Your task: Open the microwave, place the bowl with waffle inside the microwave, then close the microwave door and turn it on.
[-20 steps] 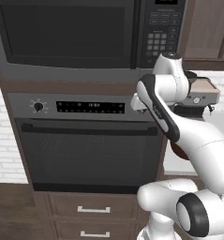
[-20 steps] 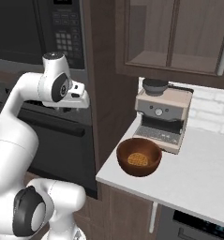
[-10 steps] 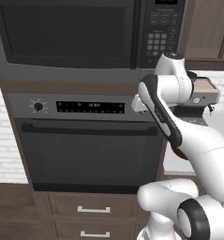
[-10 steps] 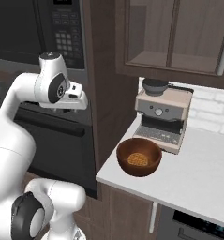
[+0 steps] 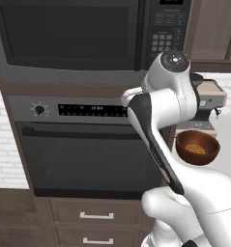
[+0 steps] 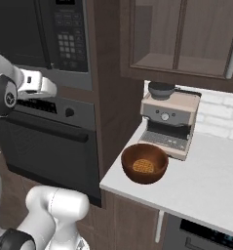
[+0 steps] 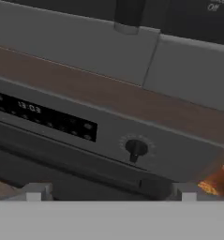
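Against the pictures of a second ago, the arm has drawn back in both base views: its rounded wrist now overlaps the lower part of the keypad panel (image 5: 167,36), and in the right base view the shoulder has slid toward the left edge. The kitchen itself lies as before.

On the left, the microwave (image 5: 88,41) sits built into the wall column, its microwave door (image 5: 68,36) shut, a wide dark-glass panel in a smooth grey frame. Under it runs a brown wood strip, then the oven (image 5: 88,144) with a round knob, a dark display and a long bar handle. The gripper (image 7: 108,190) hangs in front of that wood strip and the oven's control band, below the microwave's lower edge and near the seam between door and keypad. Its two small pale finger tips stand far apart, with nothing between them.

To the right, well apart from the gripper, the bowl with waffle (image 6: 144,163) rests on the pale smooth counter (image 6: 205,190): a deep, round, reddish-brown wooden-looking bowl with a golden grid-patterned waffle at its bottom. Just behind it stands a boxy beige-and-metal coffee machine (image 6: 167,124).
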You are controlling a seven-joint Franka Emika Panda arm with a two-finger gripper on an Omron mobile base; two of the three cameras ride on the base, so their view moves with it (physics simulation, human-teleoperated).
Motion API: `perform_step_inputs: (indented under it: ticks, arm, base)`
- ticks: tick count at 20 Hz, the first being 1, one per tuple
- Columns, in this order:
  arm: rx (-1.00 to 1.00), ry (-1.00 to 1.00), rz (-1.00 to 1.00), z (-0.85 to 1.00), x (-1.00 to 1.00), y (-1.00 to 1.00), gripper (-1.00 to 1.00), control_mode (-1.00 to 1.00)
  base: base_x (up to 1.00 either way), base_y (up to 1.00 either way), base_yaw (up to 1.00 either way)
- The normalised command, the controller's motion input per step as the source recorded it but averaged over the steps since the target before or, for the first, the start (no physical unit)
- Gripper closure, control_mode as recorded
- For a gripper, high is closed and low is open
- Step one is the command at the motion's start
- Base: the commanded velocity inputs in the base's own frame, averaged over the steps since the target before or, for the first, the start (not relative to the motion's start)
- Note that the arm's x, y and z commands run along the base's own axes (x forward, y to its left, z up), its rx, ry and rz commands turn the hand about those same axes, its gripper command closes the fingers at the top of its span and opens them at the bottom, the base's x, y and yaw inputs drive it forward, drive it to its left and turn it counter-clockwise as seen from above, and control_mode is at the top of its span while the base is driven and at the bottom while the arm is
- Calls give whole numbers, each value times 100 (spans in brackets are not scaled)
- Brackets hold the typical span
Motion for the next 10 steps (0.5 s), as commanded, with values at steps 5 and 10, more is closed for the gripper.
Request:
perform_step_inputs:
  ticks: [5, 10]
  arm:
    - [-6, -64, -4, 70, 0, 21, -100, -100]
    - [0, -46, 0, 8, 4, 1, -100, -100]
  base:
    - [0, 0, 0]
    - [0, 0, 0]
